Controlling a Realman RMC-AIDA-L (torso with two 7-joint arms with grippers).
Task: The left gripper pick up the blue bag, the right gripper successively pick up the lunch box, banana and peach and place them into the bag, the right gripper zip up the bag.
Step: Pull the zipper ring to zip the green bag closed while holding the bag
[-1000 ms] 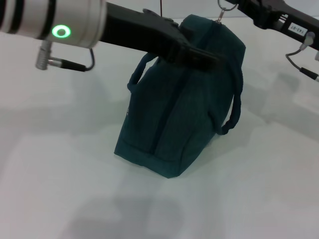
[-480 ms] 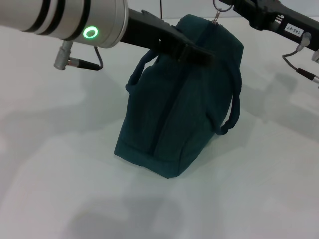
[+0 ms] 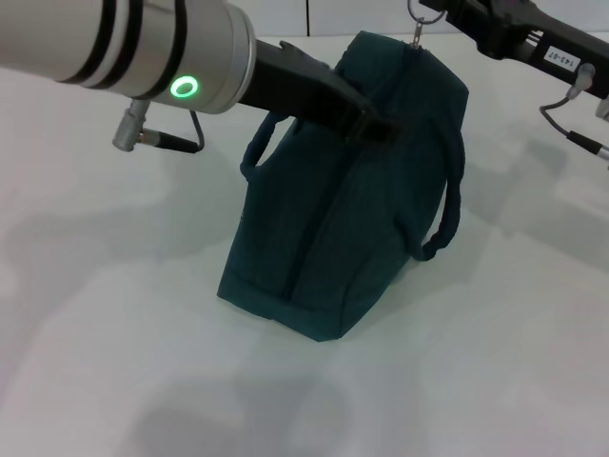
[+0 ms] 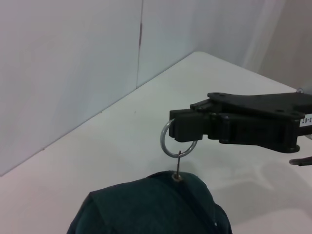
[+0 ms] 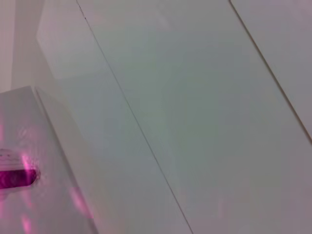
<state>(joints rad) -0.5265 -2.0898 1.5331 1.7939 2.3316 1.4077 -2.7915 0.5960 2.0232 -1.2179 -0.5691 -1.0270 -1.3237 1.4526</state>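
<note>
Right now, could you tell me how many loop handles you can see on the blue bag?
2: one handle on the blue bag's left side beneath the left gripper, one handle hanging on its right side.

One blue bag (image 3: 343, 209), two tools

Bag (image 3: 352, 200): matt woven teal cloth, corded handles. Zipper ring (image 4: 176, 140): bright smooth metal. Right gripper (image 4: 195, 127): matt black. Left wrist (image 3: 152, 48): satin silver metal. Table (image 3: 114, 362): smooth white.

bag (image 3: 347, 205) stood zipped on white surface (image 3: 114, 314) | left claw (image 3: 376, 126) against its top | right claw (image 3: 440, 11) at ring pull (image 3: 422, 11)
</note>
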